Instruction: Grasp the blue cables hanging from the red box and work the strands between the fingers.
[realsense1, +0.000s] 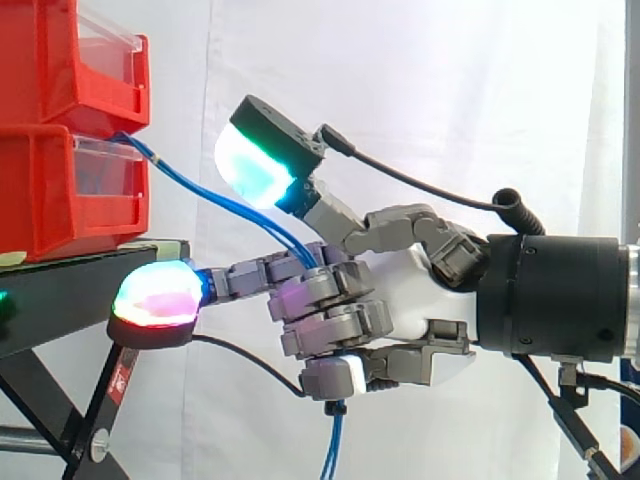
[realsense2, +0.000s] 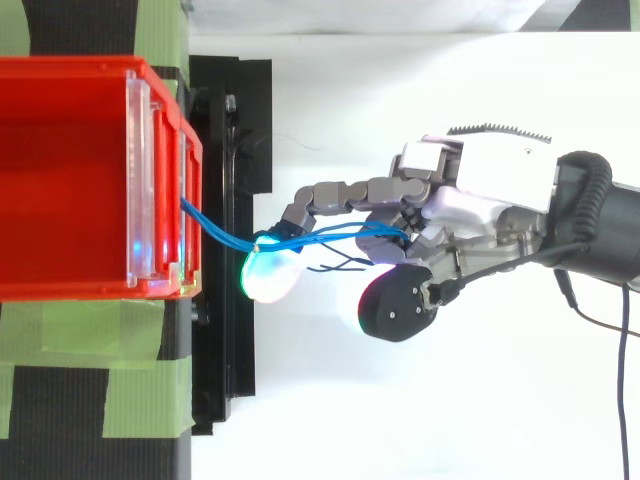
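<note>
Thin blue cables (realsense1: 225, 200) come out of the lower red bin (realsense1: 70, 190) and slope down to the right into my hand (realsense1: 400, 290). Several of its fingers are curled round the strands, which come out below the hand and hang down (realsense1: 333, 445). One finger reaches straight out to the left, its pad glowing pink and green (realsense1: 155, 295) by the stand's edge. The thumb is raised above the cables, its pad glowing green and white (realsense1: 255, 160). From above, the cables (realsense2: 225, 235) run from the bin (realsense2: 70, 180) across to the hand (realsense2: 480, 190).
Two red bins are stacked on a black stand (realsense1: 70, 275) at the left, the upper one (realsense1: 70, 60) with a clear front lip. The stand's crossed legs (realsense1: 60, 420) run below. Green tape (realsense2: 80, 345) marks the stand top. A white curtain hangs behind.
</note>
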